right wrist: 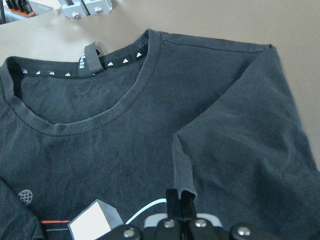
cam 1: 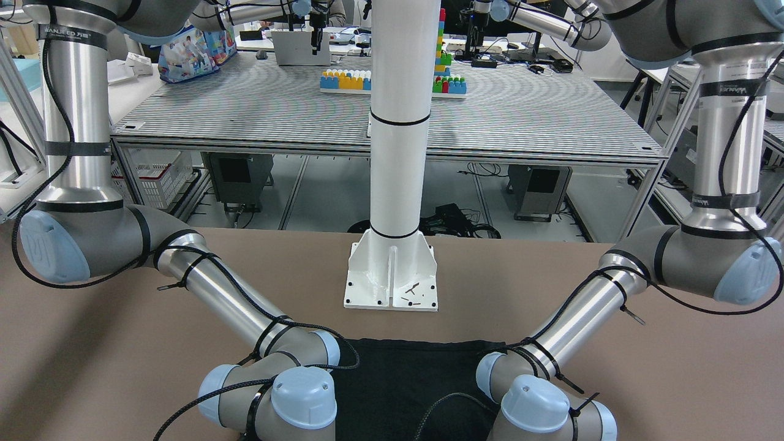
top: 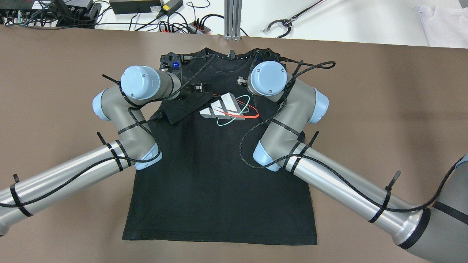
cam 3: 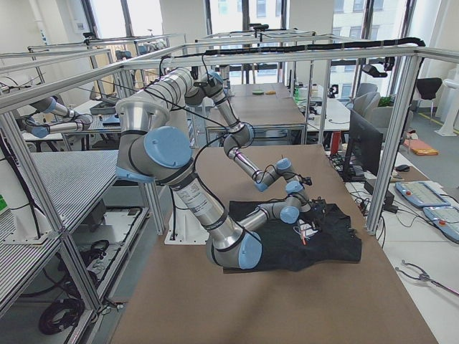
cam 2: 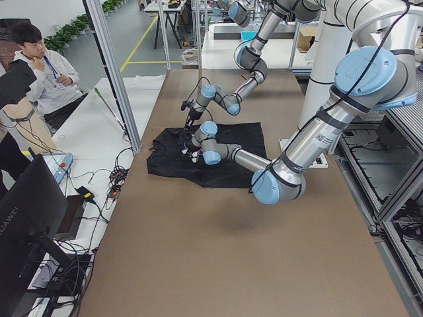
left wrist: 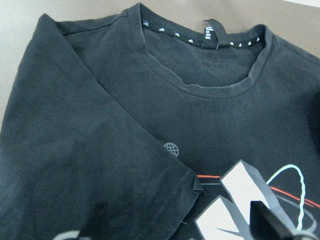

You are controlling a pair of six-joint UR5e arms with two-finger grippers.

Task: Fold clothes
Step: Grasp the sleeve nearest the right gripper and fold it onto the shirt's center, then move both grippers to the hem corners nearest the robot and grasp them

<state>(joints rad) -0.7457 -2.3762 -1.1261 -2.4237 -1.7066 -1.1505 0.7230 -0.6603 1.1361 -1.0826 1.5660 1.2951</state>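
Flat on the table (top: 55, 109): the black T-shirt (top: 219, 182), sleeves turned in.
Overhead: found it spread print up, collar just beyond the left claw (top: 200, 88), hem far behind it, and the folded sleeve (top: 182, 107) lying on the chest right beneath that claw. Front-facing: caught only the straight hem just short of the white base plate (cam 1: 367, 275), claws lost behind the wrist joints. Left wrist: showed the folded sleeve's hem corner just left of a blurred grey finger (left wrist: 267, 220); could not judge the left claw as clenched or released. Right wrist: showed the right claw (right wrist: 179, 200) clenched empty above the hem of the other sleeve (right wrist: 240, 125), doubled inward toward the chest, neckline straight ahead of the claw.
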